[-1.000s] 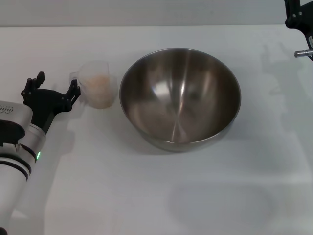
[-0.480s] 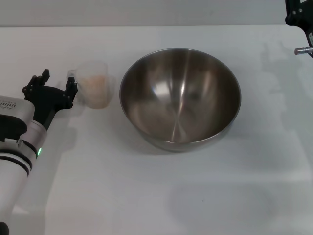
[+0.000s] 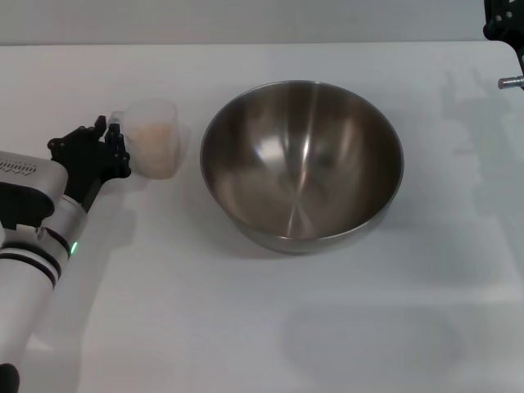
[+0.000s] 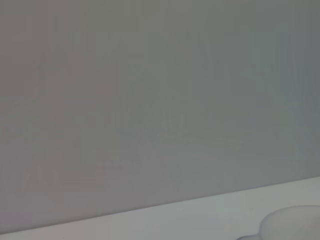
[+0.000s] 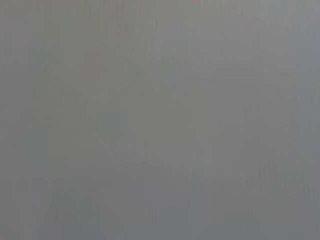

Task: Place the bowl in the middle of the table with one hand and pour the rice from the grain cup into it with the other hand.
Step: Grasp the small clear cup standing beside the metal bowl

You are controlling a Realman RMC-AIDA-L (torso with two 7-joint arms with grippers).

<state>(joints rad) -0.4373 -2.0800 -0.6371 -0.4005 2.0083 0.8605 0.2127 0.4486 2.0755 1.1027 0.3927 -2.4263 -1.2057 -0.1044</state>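
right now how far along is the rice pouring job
Done: the large shiny stainless-steel bowl sits mid-table, empty. In hand: the left end effector is at the handle of the small clear plastic grain cup, which holds the pale rice. Left: lifting and pouring. The right arm sits at the far right edge.

Your left arm reaches in low from the near left, forearm angled up toward the table's left side. The left gripper [image 3: 105,141] has its black fingers [image 3: 117,150] drawn close together. Your right gripper [image 3: 505,24] sits parked at the far right corner, only partly visible.
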